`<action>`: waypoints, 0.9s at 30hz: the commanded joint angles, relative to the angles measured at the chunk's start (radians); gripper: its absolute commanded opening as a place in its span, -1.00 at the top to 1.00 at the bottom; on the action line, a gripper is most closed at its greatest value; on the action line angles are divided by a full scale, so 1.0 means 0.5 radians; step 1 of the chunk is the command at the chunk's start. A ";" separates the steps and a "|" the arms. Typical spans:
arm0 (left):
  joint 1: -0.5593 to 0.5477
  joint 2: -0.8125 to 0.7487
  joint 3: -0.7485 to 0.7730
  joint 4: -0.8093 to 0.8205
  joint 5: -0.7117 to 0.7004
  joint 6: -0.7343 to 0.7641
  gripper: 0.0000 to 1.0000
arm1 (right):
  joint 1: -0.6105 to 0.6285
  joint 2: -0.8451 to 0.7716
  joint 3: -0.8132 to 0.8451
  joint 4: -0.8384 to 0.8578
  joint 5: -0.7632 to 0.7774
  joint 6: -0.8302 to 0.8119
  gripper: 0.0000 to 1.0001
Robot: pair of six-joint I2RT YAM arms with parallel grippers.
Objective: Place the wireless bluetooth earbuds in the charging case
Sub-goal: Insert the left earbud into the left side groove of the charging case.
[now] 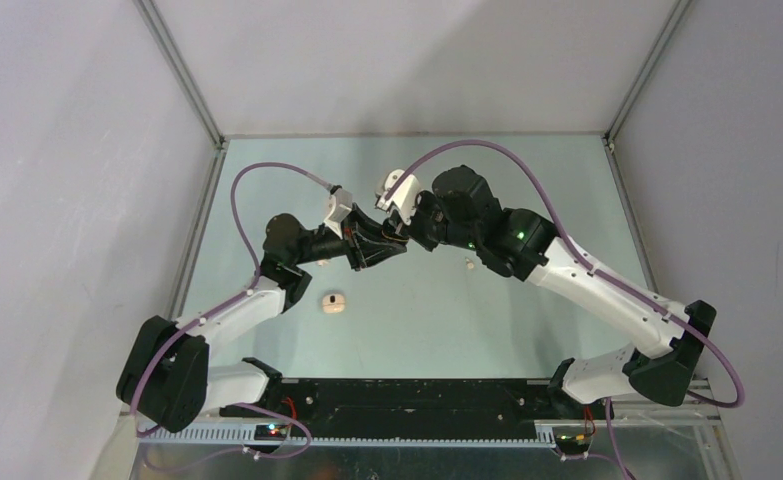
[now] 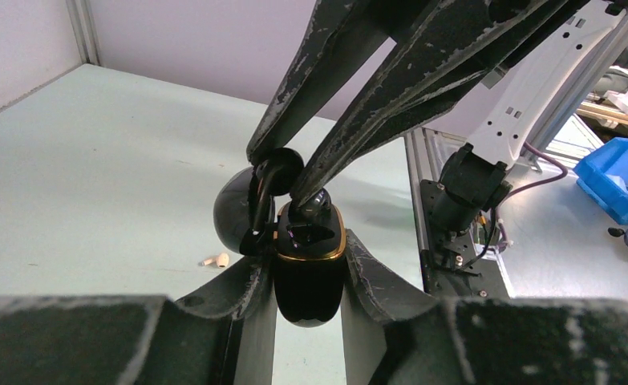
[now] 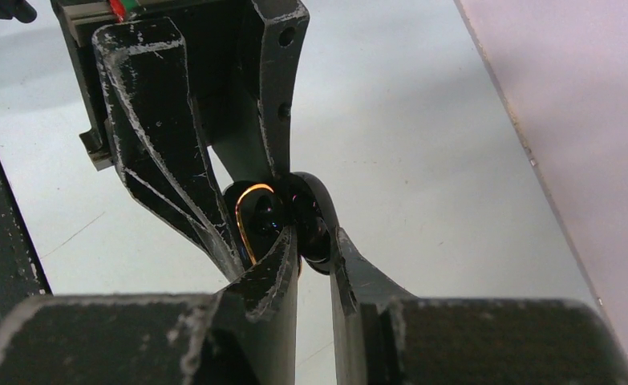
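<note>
My left gripper (image 2: 309, 273) is shut on a glossy black charging case (image 2: 310, 277) with a gold rim. It holds the case above the table with its lid (image 2: 232, 212) swung open. My right gripper (image 3: 317, 255) meets it from the opposite side, shut on a small black earbud (image 3: 314, 233) at the case's mouth, close against the lid. Another black piece (image 2: 317, 207) sits in the case's opening. In the top view the two grippers (image 1: 382, 245) (image 1: 403, 232) touch mid-table. A cream earbud (image 2: 215, 260) lies on the table.
A small beige case with a dark spot (image 1: 333, 303) lies on the table near the left arm. A small cream piece (image 1: 470, 264) lies by the right arm, and another (image 1: 320, 262) under the left wrist. Grey walls enclose the table.
</note>
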State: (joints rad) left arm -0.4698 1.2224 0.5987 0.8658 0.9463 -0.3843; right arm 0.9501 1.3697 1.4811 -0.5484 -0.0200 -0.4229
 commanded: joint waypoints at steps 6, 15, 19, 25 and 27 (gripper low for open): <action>-0.002 -0.092 0.069 -0.108 0.038 0.256 0.99 | 0.062 -0.031 0.219 -0.163 0.006 -0.075 0.76; -0.002 -0.202 0.251 -1.111 0.163 1.050 0.99 | 0.094 -0.104 0.273 -0.342 -0.129 -0.146 0.76; -0.002 -0.269 0.374 -1.621 0.201 1.477 0.98 | 0.149 -0.134 0.209 -0.404 -0.105 -0.213 0.76; -0.006 -0.326 0.413 -1.851 0.236 1.675 0.97 | 0.221 -0.155 0.131 -0.362 -0.033 -0.234 0.75; -0.008 -0.328 0.414 -1.845 0.245 1.666 0.97 | 0.245 -0.144 0.124 -0.342 -0.007 -0.229 0.75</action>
State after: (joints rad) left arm -0.4706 1.0779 0.7738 0.0265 1.0344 0.3595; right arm 1.0496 1.3144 1.5505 -0.7391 -0.0547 -0.5224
